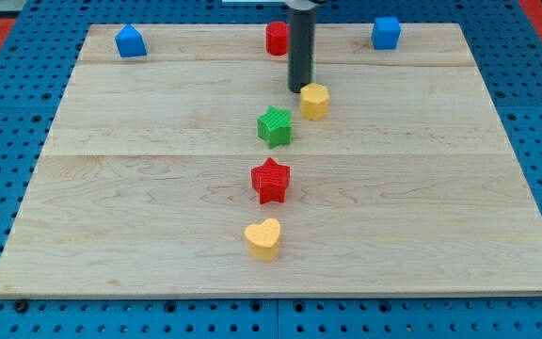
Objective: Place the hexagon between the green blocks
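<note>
My tip (300, 90), with no gripper to open or close, is touching the yellow hexagon (315, 101) at ten o'clock; push gently toward the green star (274, 126).

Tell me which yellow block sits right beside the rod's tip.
The yellow hexagon, touching my tip on its right; the yellow heart lies far off near the view's bottom.

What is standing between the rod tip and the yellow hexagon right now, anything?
Nothing visible. My tip sits right at the yellow hexagon, on its upper-left side in the view, with no block between them. The green star lies just lower-left of the hexagon. Two green blocks show in this view.
</note>
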`<state>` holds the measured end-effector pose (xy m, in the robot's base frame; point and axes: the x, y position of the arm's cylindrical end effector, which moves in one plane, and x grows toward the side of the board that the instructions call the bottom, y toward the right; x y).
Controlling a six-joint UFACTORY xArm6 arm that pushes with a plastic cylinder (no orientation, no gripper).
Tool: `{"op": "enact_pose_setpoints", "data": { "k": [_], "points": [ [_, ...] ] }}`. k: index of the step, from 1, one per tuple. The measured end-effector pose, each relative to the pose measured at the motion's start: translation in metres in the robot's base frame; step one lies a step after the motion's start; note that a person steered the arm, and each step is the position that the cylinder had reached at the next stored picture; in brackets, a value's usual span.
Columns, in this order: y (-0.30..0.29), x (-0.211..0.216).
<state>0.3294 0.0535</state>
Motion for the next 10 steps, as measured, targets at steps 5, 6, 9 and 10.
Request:
{"op": "enact_pose_setpoints", "data": {
  "k": [5, 6, 9, 10],
  "points": [
    [0.107, 0.009],
    [0.122, 0.062],
    [0.022, 0.043],
    [-0.006, 0.042]
  ]
}}
